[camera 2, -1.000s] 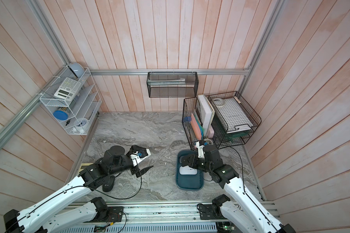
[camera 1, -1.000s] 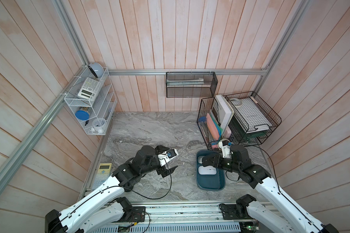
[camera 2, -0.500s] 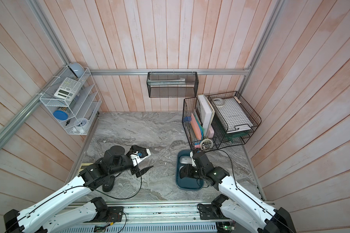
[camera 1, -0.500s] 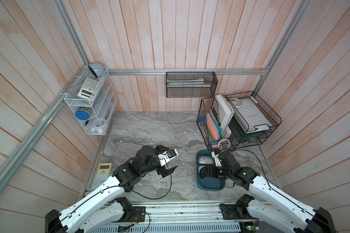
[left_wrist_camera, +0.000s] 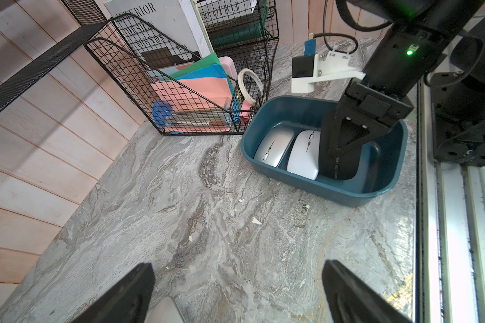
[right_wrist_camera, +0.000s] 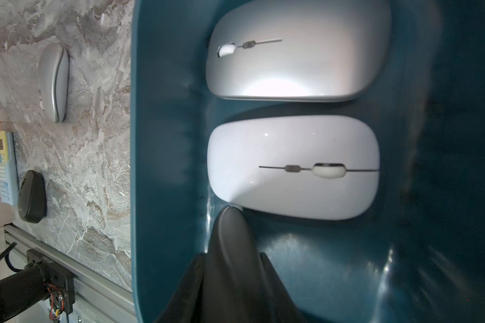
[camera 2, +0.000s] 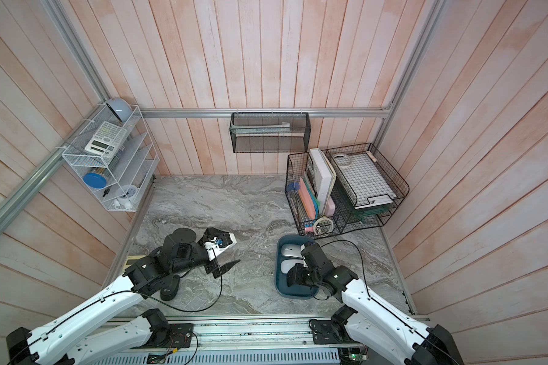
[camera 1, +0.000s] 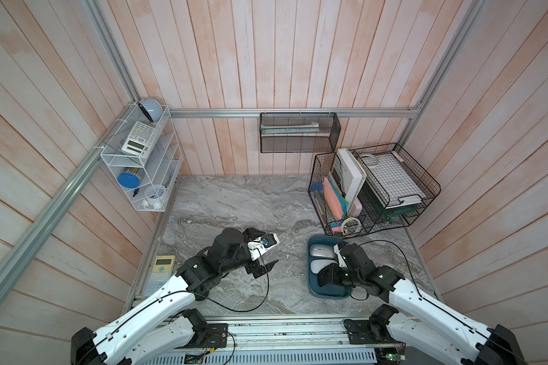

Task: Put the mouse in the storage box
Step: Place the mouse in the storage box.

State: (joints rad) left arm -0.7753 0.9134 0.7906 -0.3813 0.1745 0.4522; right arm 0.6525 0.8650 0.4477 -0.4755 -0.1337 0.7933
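Currently held: one black mouse, pinched edge-on by my right gripper, jaws pressed tight on its two sides, down inside the box at the end nearest my base. Its tip sits just beside the white mouse; whether it rests on the box floor I cannot tell. Already in the box: one silver mouse at the far end and the white mouse in the middle, side by side. Outside the box, on the table and well apart from it: a second silver mouse, a second black mouse, and a calculator just beside that one. My left gripper: jaws spread wide, empty, hovering over the table away from the box. Progress, as I judge it: two stored, a third in place but not let go, two left to fetch. View notes: only the left wrist view shows my grip from the side; only the right wrist view shows both loose mice together; in both top views my right arm hides the held mouse, while a top view shows the second black mouse beside my left arm.
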